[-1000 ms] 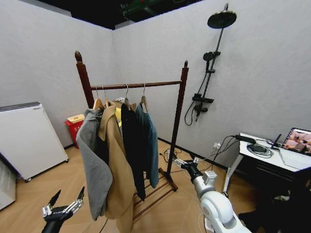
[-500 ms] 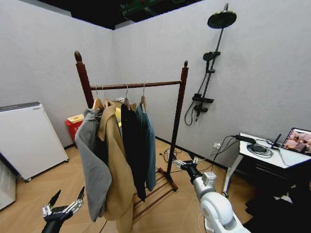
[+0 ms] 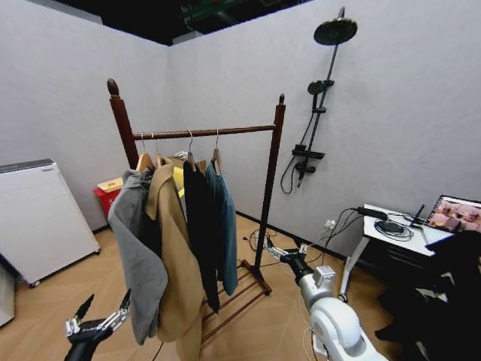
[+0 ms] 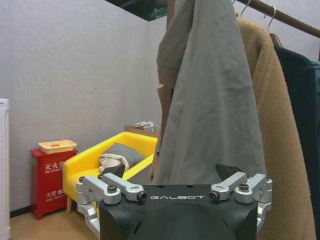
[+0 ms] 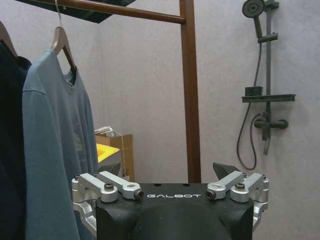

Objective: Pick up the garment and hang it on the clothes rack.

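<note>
The garment (image 3: 226,226), a teal long-sleeved top on a wooden hanger, hangs from the top bar of the clothes rack (image 3: 271,169) as the rightmost piece. In the right wrist view the garment (image 5: 56,150) hangs close ahead beside the rack's post (image 5: 189,95). Low in front of the rack, my right gripper (image 3: 284,250) is open and holds nothing. At the bottom left my left gripper (image 3: 106,306) is also open, below a grey jacket (image 4: 215,105).
A grey jacket (image 3: 135,248), a tan coat (image 3: 174,256) and a black coat (image 3: 198,233) hang left of the teal top. A white appliance (image 3: 37,214) stands left, a shower fixture (image 3: 319,98) on the back wall, a desk (image 3: 391,229) with cables right.
The whole head picture has shifted a little to the left, so the camera has moved. The clothes stay on the rack and both grippers keep their pose.
</note>
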`<state>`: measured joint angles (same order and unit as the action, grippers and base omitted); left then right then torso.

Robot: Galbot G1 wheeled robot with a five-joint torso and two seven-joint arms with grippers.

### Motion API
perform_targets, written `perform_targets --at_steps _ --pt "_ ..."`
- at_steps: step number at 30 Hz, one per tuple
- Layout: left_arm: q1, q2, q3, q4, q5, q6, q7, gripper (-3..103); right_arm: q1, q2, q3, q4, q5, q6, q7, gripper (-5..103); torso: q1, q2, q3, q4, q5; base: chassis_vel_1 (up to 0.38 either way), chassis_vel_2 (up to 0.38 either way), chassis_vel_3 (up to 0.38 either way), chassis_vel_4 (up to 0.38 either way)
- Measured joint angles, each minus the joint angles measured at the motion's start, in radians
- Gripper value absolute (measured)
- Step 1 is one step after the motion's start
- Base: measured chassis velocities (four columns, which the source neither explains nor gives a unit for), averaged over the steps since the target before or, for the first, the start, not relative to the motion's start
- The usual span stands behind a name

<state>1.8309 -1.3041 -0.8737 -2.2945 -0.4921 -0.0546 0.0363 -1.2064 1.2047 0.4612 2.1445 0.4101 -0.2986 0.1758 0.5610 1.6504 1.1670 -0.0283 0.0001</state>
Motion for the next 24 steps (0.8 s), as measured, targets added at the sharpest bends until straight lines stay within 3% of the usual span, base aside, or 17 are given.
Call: perform_targets --at_steps 24 --pt "0.0 0.0 0.0 0.0 0.0 0.0 0.0 100 -0.049 -0.009 0.021 0.033 0.002 0.008 -0.007 100 0.0 0.0 0.0 0.0003 -0.0001 -0.105 -0.112 -0.104 -0.107"
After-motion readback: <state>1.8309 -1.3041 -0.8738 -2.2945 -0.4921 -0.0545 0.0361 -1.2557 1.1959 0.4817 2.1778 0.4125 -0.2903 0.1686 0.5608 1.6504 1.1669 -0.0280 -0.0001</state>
